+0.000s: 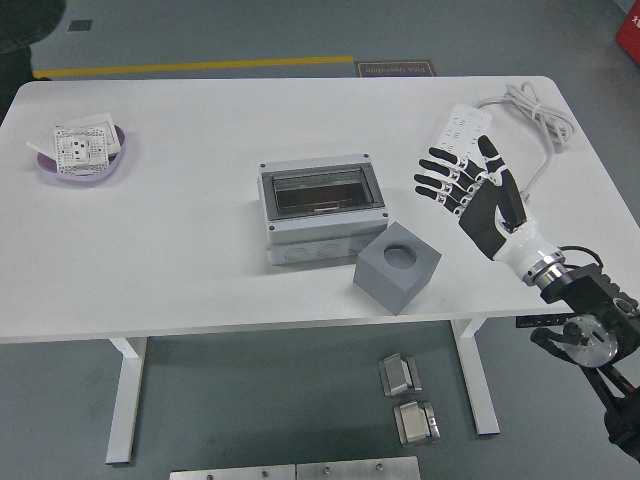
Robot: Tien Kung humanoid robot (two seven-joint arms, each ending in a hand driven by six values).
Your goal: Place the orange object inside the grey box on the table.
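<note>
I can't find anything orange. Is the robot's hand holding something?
No, the right hand hangs above the table with its fingers spread and nothing in them.

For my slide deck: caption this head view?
Right hand open above table, beside grey box.

A: What does the room look like?
B: A white rectangular table [180, 250] with rounded corners stands on white legs [125, 400] over a dull grey-green floor [300, 420].

A: Anything on the floor?
B: A yellow line [200, 66] runs behind the table's far edge. Two small metal blocks [408, 398] lie under the near edge, and flat metal plates [295, 470] sit at the bottom.
</note>
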